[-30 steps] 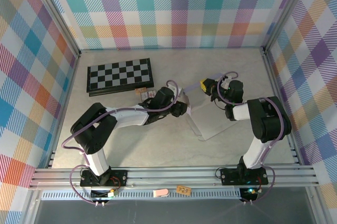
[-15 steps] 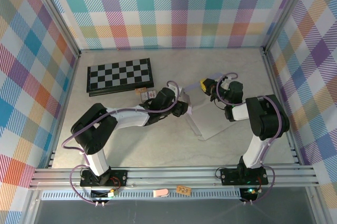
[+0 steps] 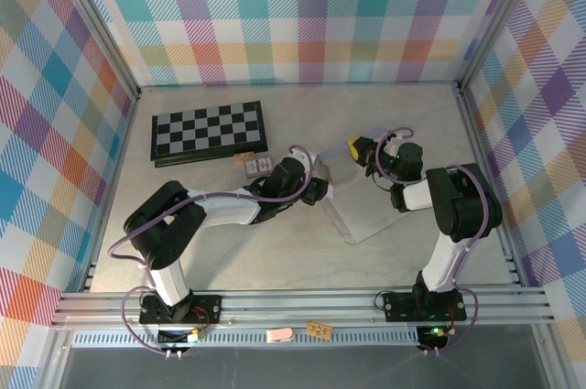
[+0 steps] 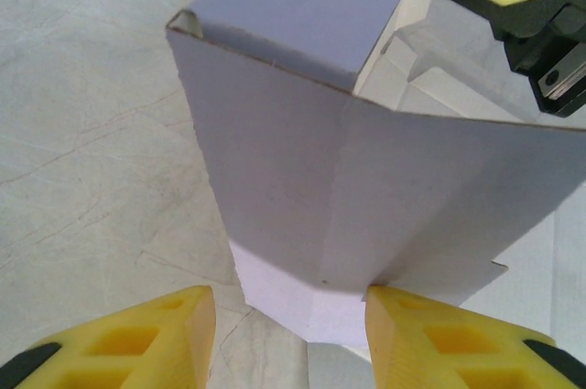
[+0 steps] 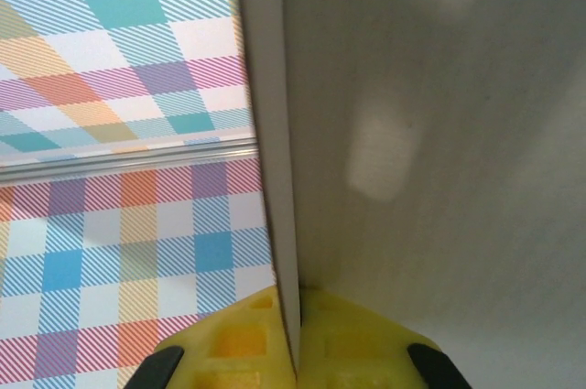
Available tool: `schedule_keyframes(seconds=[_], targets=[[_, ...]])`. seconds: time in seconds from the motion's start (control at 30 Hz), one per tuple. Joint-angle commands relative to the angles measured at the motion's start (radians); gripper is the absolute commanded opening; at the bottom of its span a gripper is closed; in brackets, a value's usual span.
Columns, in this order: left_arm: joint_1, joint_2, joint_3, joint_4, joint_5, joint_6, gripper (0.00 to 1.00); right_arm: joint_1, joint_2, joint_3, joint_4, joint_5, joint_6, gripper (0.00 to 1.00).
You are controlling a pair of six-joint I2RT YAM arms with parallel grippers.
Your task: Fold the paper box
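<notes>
The paper box (image 3: 363,213) sits mid-table, half folded, with one lavender wall standing up between the two arms. The right gripper (image 5: 295,320) is clamped on a card edge, and the left gripper (image 4: 286,307) is spread just short of that wall, gripping nothing. The checkerboard (image 3: 209,131) lies back-left, with the small card pack (image 3: 255,163) right beside the left arm.

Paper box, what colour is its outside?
The paper box is lavender-purple outside, cream-white inside; the left wrist view shows it best.

A robotics lab test cell: robot arms (image 3: 165,233) bolted to an aluminium rail (image 3: 275,302), table (image 3: 275,256) enclosed by checked panels (image 3: 311,14).
</notes>
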Motion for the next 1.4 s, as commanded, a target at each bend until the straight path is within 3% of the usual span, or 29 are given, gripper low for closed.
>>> schedule_keyframes(seconds=[0.0, 0.27, 0.6, 1.37], targets=[[-0.014, -0.016, 0.005, 0.095, -0.015, -0.024, 0.48, -0.001, 0.019, -0.004, 0.025, -0.025, 0.014, 0.0], [-0.025, 0.024, 0.041, 0.096, -0.051, -0.035, 0.49, 0.005, 0.018, -0.014, 0.038, -0.023, 0.02, 0.0], [-0.069, 0.052, 0.061, 0.077, -0.225, -0.022, 0.5, 0.011, 0.018, -0.065, 0.081, -0.015, 0.027, 0.0], [-0.075, 0.145, 0.151, 0.065, -0.247, 0.002, 0.24, 0.054, 0.034, -0.027, 0.044, -0.01, 0.041, 0.0]])
